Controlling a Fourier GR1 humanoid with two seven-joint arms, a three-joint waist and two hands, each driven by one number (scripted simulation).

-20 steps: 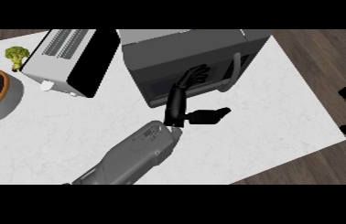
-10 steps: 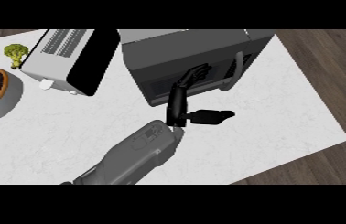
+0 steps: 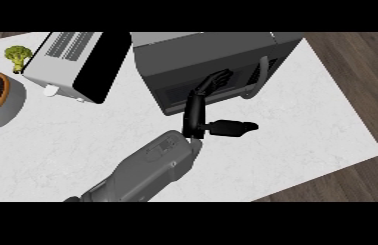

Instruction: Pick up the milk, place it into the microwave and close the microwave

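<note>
I can't see the milk anywhere. The dark grey box microwave (image 3: 214, 64) sits shut on the white marble table (image 3: 295, 129). My black hand (image 3: 201, 106) has its straight fingers (image 3: 218, 80) spread against the door, slightly further right than before, thumb out sideways. A white toaster (image 3: 70, 64) stands left.

A white, faintly marbled surface (image 3: 295, 119) fills most of the view from above, evenly lit. Dark brown wooden floor (image 3: 347, 54) shows past its right edge and at the lower right corner, where the surface's straight edge runs diagonally across the floor's planks.
</note>
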